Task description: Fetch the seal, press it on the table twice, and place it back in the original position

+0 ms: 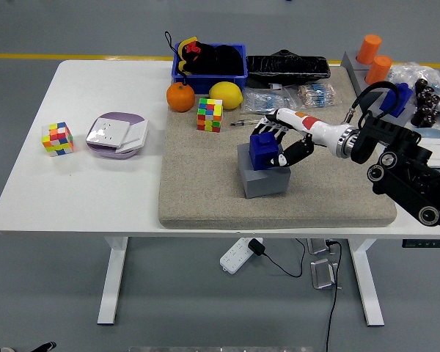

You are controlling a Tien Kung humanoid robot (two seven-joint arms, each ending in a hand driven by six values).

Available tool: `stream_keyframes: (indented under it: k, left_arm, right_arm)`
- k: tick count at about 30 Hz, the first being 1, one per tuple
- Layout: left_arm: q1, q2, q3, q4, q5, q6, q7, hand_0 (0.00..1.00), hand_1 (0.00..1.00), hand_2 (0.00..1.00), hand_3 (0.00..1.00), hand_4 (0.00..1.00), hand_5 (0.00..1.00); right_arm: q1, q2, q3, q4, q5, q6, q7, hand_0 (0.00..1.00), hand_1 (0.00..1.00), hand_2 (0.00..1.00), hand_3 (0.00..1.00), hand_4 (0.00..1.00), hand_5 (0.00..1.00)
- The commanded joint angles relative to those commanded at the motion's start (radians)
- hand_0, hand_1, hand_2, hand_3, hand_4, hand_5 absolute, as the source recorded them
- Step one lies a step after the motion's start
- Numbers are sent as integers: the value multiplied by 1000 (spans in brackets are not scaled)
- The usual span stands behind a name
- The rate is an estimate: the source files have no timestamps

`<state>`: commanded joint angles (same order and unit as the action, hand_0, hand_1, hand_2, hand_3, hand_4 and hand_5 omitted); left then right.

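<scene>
The blue seal (263, 150) sits low in the grey block holder (264, 178) on the beige mat (205, 198). My right hand (280, 141) comes in from the right, fingers curled around the seal's top and right side. My left arm is out of view.
A colour cube (210, 114), an orange (180, 97) and a lemon (225, 94) lie behind the holder. A blue bin (210, 72) and black tray (287, 67) stand at the back. Another cube (57, 138) and a purple-white box (117, 134) sit on the left. Orange cylinders (374, 59) stand back right.
</scene>
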<state>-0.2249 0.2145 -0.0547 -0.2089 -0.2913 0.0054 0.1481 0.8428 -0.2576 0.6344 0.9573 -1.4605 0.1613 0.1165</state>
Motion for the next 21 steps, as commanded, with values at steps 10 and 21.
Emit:
stream_keyframes:
  k: [10, 21]
  left_arm:
    - [-4, 1, -5, -1, 5, 1, -1, 811, 804, 776, 815, 692, 433]
    - [-1, 1, -3, 0, 2, 1, 0, 811, 804, 775, 814, 693, 436]
  right_arm:
    - [0, 3, -2, -7, 12, 7, 8, 733, 715, 699, 789, 998, 22]
    - [-8, 4, 9, -19, 34, 10, 9, 775, 774, 769, 833, 998, 79]
